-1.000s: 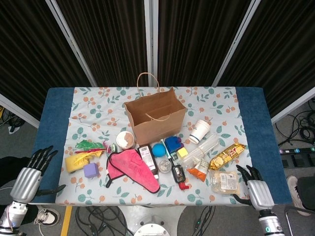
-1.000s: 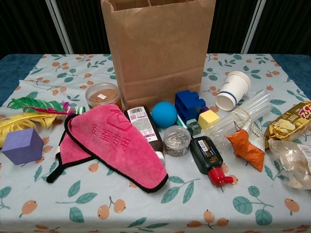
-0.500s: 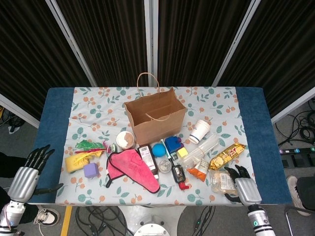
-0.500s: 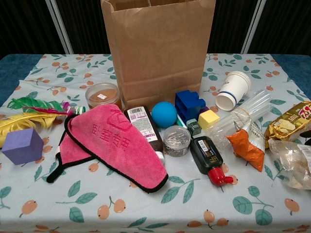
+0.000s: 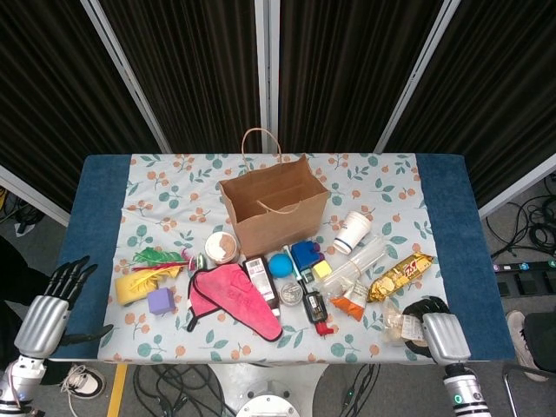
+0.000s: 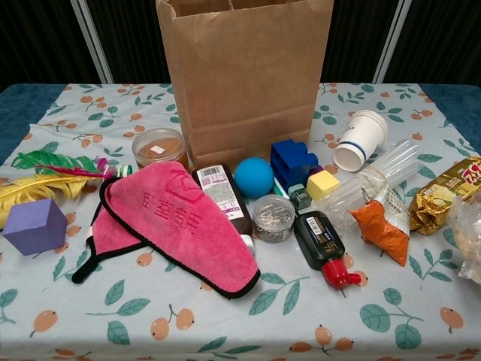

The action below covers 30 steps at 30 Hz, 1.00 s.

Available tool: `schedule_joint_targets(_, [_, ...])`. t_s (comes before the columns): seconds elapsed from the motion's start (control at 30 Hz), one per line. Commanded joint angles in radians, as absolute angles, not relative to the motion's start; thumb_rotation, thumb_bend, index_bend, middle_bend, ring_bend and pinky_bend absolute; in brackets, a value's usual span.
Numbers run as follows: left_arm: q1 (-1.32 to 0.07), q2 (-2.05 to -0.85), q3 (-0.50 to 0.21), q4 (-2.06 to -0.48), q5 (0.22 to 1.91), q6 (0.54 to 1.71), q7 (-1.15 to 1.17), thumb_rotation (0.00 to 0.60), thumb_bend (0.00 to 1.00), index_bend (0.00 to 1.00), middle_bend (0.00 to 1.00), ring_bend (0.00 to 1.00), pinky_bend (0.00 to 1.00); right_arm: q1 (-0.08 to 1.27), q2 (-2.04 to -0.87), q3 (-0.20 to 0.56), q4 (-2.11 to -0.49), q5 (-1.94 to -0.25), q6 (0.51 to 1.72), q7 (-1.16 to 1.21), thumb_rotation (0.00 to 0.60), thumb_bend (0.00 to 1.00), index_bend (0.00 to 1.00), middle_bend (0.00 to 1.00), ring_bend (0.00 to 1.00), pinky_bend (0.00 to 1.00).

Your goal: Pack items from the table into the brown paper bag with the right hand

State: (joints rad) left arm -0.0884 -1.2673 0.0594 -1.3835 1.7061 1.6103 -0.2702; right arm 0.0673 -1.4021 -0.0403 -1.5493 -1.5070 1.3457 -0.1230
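Note:
The brown paper bag (image 5: pixel 274 213) stands open and upright at the table's middle back; in the chest view the bag (image 6: pixel 244 75) fills the upper centre. At the front right edge lies a clear snack packet (image 5: pixel 400 325), bunched up, with my right hand (image 5: pixel 434 327) on its right side and its fingers curled over it. The chest view shows that packet (image 6: pixel 470 239) at the right border, while the hand itself stays out of that frame. My left hand (image 5: pixel 50 306) hangs off the table's front left corner, fingers spread, holding nothing.
Several items lie in front of the bag: a pink cloth (image 5: pixel 236 298), blue ball (image 5: pixel 279 264), purple cube (image 5: pixel 160 301), white cup (image 5: pixel 354 231), golden snack bag (image 5: pixel 400 275), orange packet (image 5: pixel 347 306) and a dark bottle with a red cap (image 6: pixel 323 244).
My right hand has moved in from the table's front right corner onto the clear snack packet and closed over it; the packet has bunched up and shifted right. The left hand barely moved.

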Motion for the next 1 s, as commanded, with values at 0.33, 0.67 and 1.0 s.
schedule_joint_targets(0.33, [-0.091,-1.260,0.063,-1.403,1.719,1.614,-0.270,0.441,0.00,0.06,0.07,0.03,0.07,0.139,-1.122,0.163,-1.974,-1.640,1.539,-0.303,0.600,0.22,0.47,0.39,0.24,0.19])
schedule_joint_targets(0.67, [-0.105,-1.248,0.058,-1.424,1.697,1.579,-0.284,0.444,0.00,0.06,0.07,0.03,0.07,0.563,-1.231,0.507,-2.039,-1.204,1.240,-0.618,0.600,0.22,0.47,0.40,0.25,0.19])
schedule_joint_targets(1.0, [-0.132,-1.252,0.039,-1.415,1.670,1.533,-0.287,0.443,0.00,0.06,0.07,0.03,0.07,0.910,-1.537,0.615,-1.723,-0.889,1.163,-0.628,0.600,0.23,0.47,0.40,0.25,0.19])
